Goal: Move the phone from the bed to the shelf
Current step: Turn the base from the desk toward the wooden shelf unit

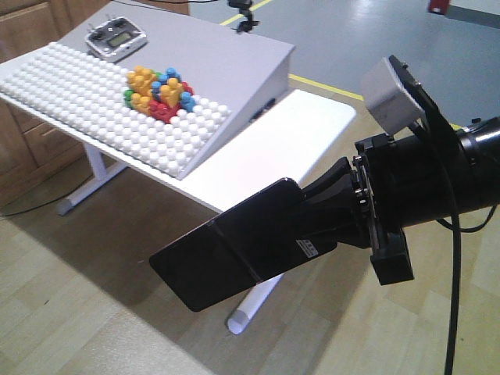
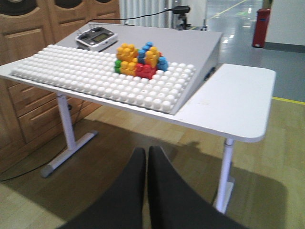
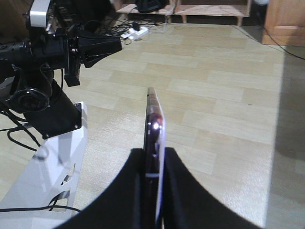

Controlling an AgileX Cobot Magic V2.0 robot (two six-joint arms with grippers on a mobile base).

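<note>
The phone, a glossy black slab with a line across its middle, hangs in the air in front of the white table. My right gripper is shut on its near end. In the right wrist view the phone stands edge-on, pinkish rim up, clamped in my right gripper above the wooden floor. My left gripper is shut on nothing and points at the table; it also shows as the left gripper in the right wrist view. The bed is out of view. A light-wood plank unit stands far off; I cannot tell whether it is the shelf.
A white table carries a sloped studded board with coloured blocks and a grey remote controller. Brown wooden drawers stand to its left. Cables and a power strip lie on the floor by the plank unit.
</note>
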